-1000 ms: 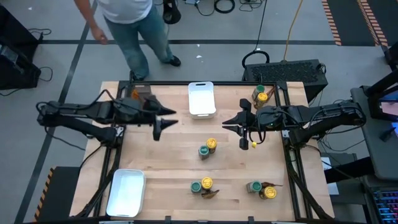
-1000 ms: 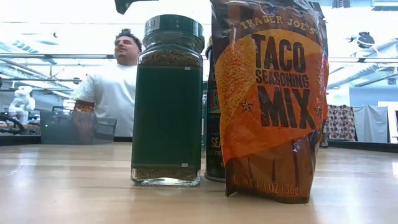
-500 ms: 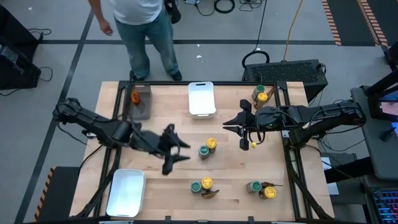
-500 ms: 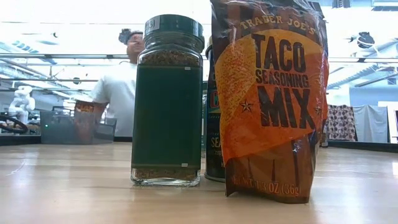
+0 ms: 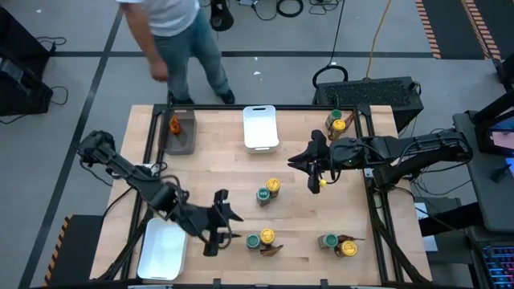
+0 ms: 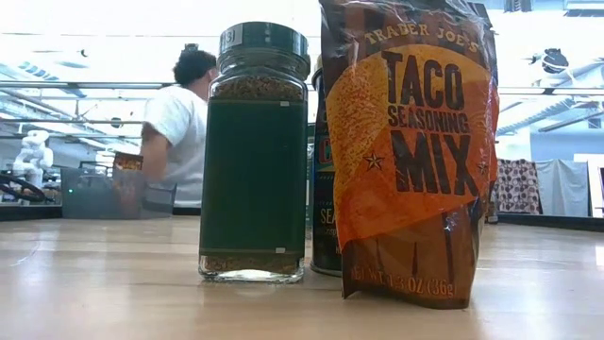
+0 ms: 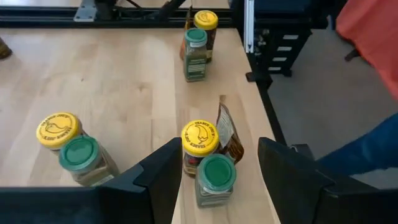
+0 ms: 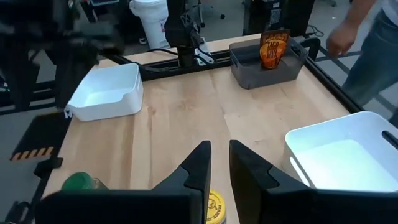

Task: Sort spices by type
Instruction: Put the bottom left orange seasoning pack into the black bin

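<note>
So the sorting has barely started, from what I can see. Going big to small: the tabletop [image 5: 217, 181] still has both white trays empty, one at the far edge [image 5: 260, 127] and one at the near left corner [image 5: 163, 248]. The dark bin [image 5: 181, 133] at the far left has one orange packet [image 5: 173, 124] in it, so that's probably the only thing put away.

The jars are still mixed, green and yellow lids paired up in four spots: far right corner [image 5: 335, 122], middle [image 5: 268, 191], near middle [image 5: 260, 238], near right [image 5: 338, 243]. There are brown packets by the last two groups too.

The left gripper [image 5: 215, 231] is coming down toward the near-middle pair, fingers [image 7: 163, 180] open and empty, looks lined up for a grab. The right gripper [image 5: 316, 172] hangs over the right side, fingers [image 8: 198, 167] nearly closed, with something small and yellow back by the wrist, though I can't tell what. Pretty much everything is left to do.
</note>
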